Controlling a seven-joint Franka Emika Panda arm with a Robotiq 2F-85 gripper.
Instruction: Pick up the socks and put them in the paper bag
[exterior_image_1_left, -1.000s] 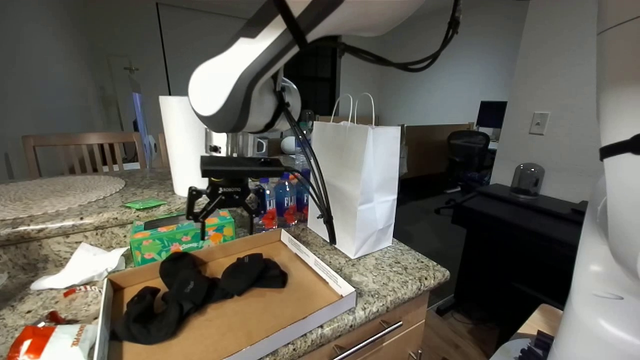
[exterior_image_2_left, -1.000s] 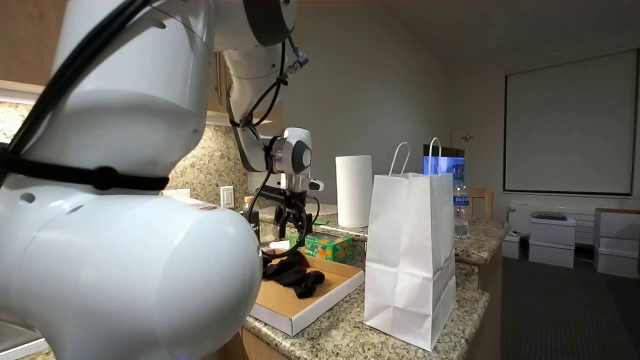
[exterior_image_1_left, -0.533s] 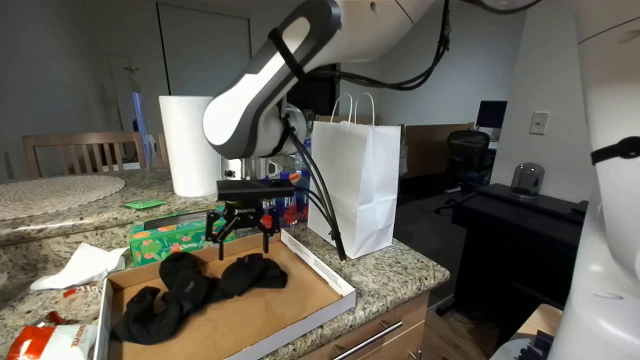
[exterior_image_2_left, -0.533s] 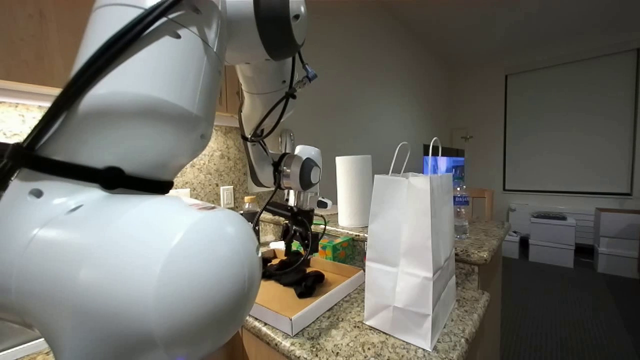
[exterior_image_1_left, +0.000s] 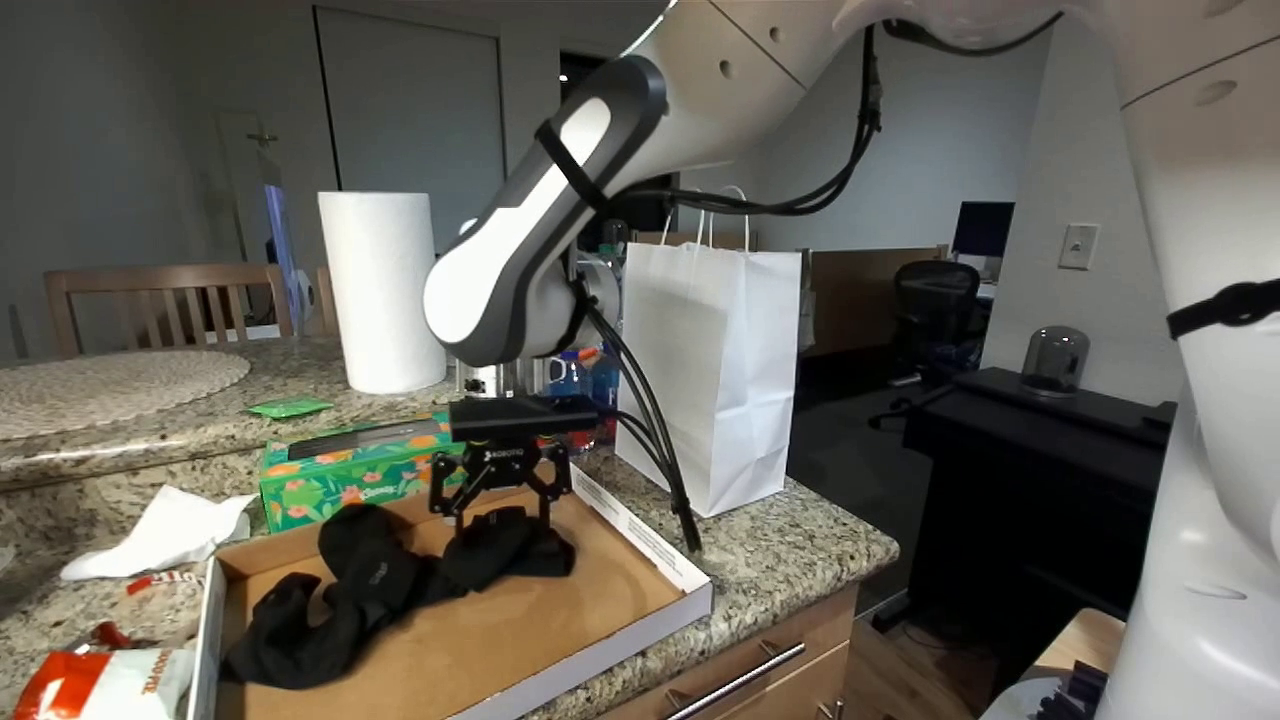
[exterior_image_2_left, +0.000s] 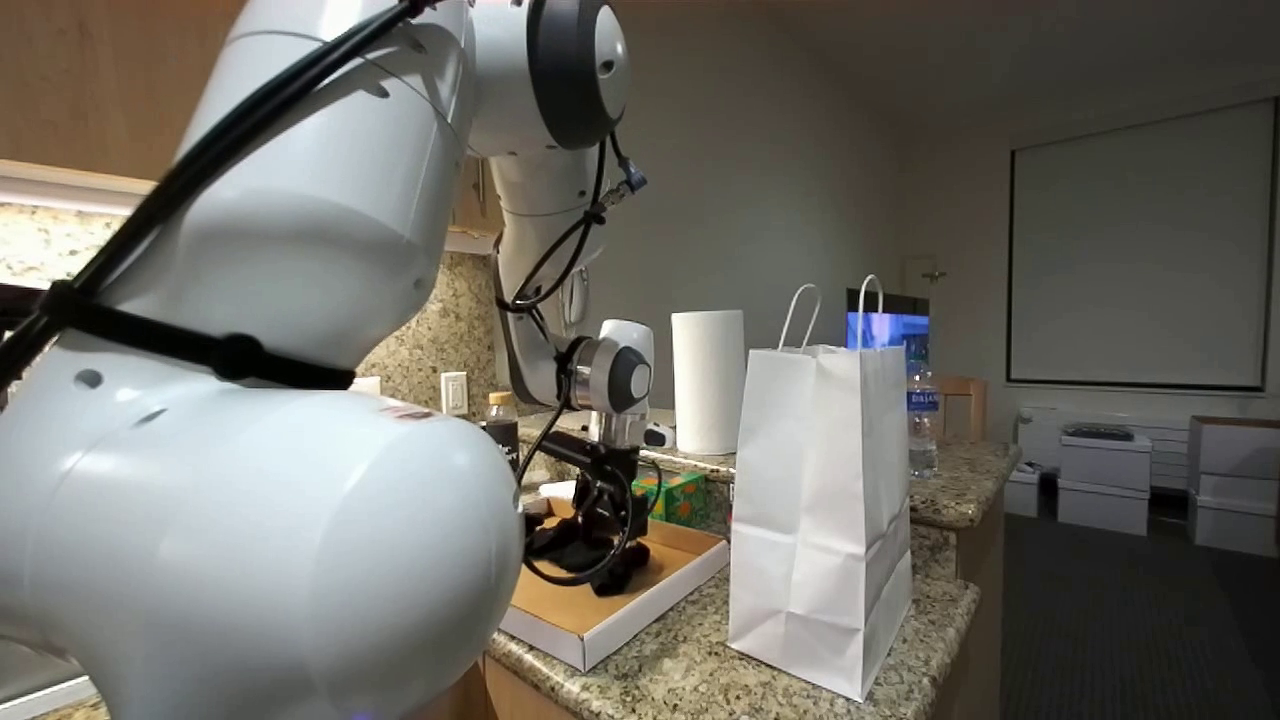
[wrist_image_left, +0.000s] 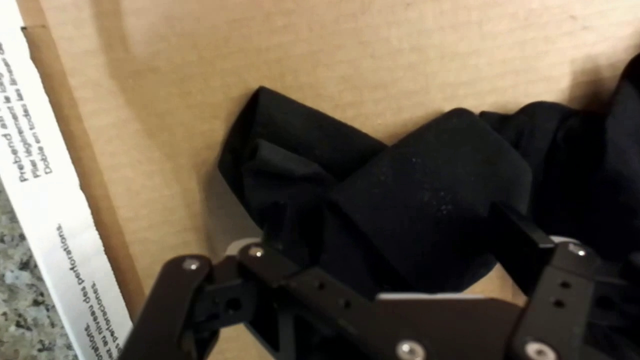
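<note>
With jaws apart, the gripper (exterior_image_1_left: 502, 523) is hanging at the right end of the black socks (exterior_image_1_left: 378, 574), which are lying in the tray (exterior_image_1_left: 545, 628); too shallow pinch could be leaving some behind.

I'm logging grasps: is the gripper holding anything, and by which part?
Nothing is held: the gripper is open at one end of the black socks; whether it touches them cannot be told.

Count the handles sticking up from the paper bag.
2. In an exterior view, the left handle and right handle, as pictured, loop up from the top of the white paper bag. Any tucked inside would be hidden.
</note>
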